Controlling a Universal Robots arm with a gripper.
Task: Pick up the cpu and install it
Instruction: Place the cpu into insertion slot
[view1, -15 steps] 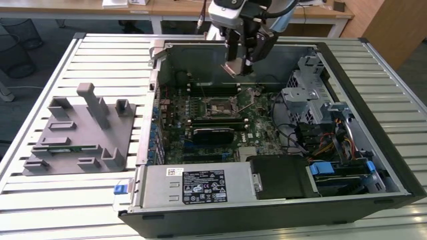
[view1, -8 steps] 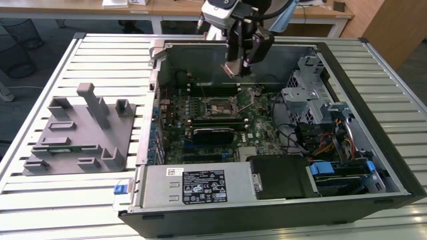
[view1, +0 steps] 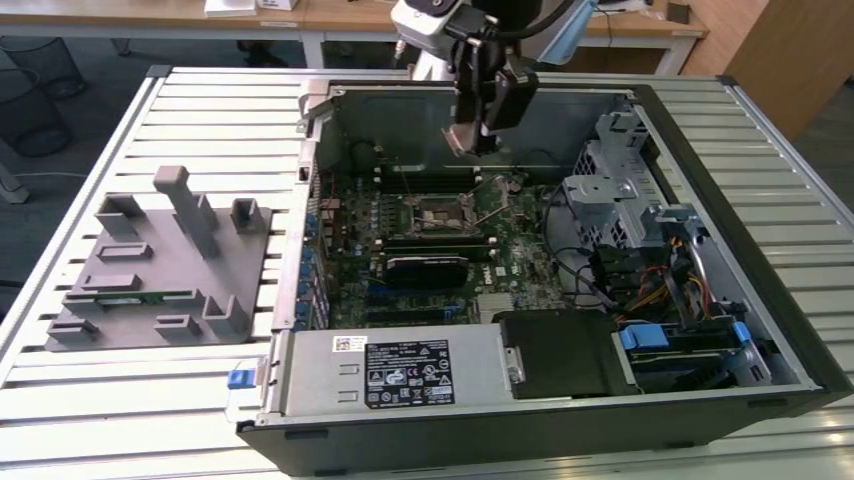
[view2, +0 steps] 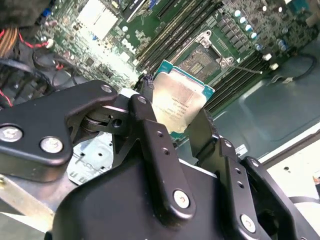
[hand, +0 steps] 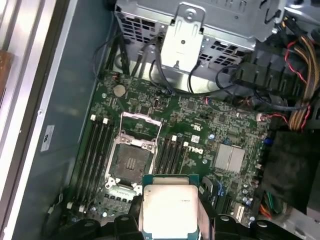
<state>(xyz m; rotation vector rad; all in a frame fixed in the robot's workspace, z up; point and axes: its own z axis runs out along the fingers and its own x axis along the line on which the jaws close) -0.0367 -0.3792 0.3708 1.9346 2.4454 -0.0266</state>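
Gripper (view1: 470, 140) pinches cpu (hand: 169, 207) by edges | upper centre, exterior view | I hold it aloft near open socket (hand: 129, 162), prob. to line up.

Pale slatted metal table (view1: 147, 410), ribs running crosswise. Beyond far edge: light wooden desks (view1: 354, 14) on white legs. Black wire-mesh bins (view1: 32, 62) on dark grey floor (view1: 83, 128), exterior view's left. Wooden panel (view1: 790, 48), exterior view's right. Even, soft daylight.
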